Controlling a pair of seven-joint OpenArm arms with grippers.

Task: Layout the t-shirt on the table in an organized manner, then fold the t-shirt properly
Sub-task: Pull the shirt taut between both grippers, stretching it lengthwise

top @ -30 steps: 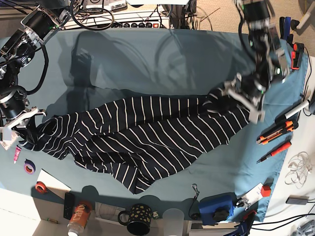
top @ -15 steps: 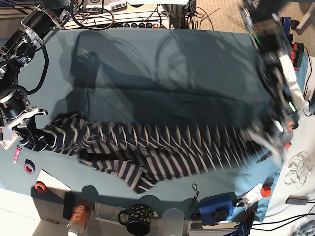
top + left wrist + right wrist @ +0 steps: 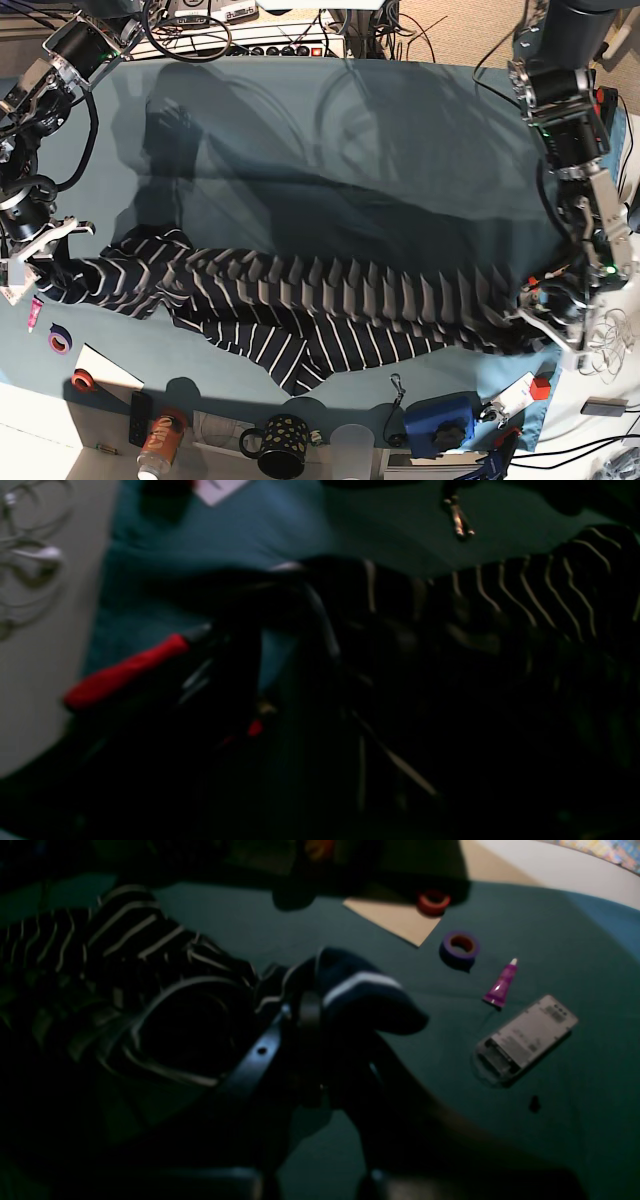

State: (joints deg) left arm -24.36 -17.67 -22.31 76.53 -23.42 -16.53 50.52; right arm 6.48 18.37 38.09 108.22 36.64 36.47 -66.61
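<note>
I am pinching the shirt (image 3: 300,300) in my right claw (image 3: 305,1005) beside the purple tape (image 3: 460,946); my left claw's (image 3: 545,315) opening is unclear.

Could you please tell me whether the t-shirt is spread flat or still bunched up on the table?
Bunched up. The t-shirt is stretched into a long rumpled band across the table, its stripes folded over each other, not lying flat.

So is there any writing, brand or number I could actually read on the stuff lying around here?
None legible.
Grey plastic case: small label marks, too blurred to read.
Mug at the table's near edge: printed design, too small to read.
Purple tube: no readable text.
Striped t-shirt: no visible print.
</note>
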